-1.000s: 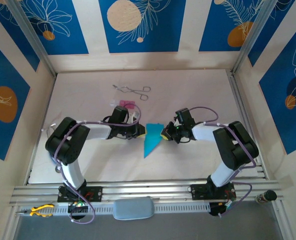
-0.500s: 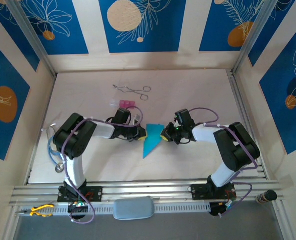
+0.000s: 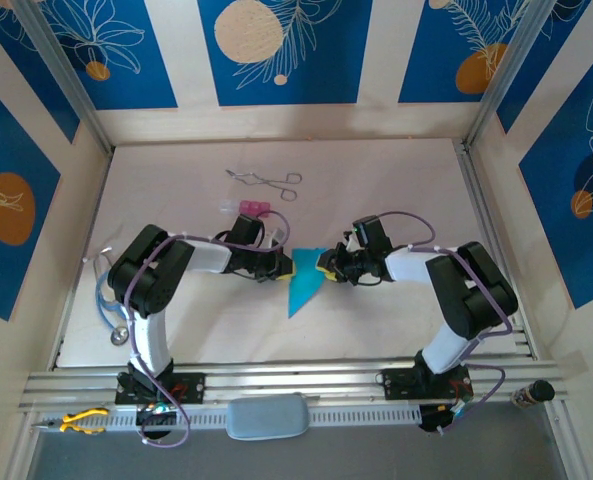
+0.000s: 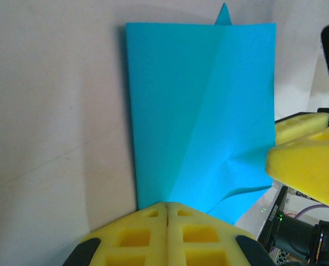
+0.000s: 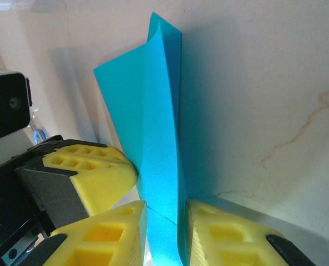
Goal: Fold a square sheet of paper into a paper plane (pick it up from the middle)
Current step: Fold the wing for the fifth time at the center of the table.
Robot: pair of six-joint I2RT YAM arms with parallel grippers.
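Left gripper [image 4: 167, 215]: shut, yellow foam tips pinching the near edge of the plane [image 4: 200, 111]. Right gripper [image 5: 163, 235]: jaws slightly apart, with a raised flap of the plane standing in the gap, not clamped. The plane lies mid-counter [image 3: 396, 180] between both grippers, point toward the arm bases.

Progress, judged: late. The sheet is already a narrow wedge with diagonal creases. Left to do: press the flap flat and release.

Paper: thin, matte cyan, buckled near the right gripper.

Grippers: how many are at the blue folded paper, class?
2. The left gripper, shut, has its tips against the left side of the blue paper; the right gripper, open around the paper, is at its right side.
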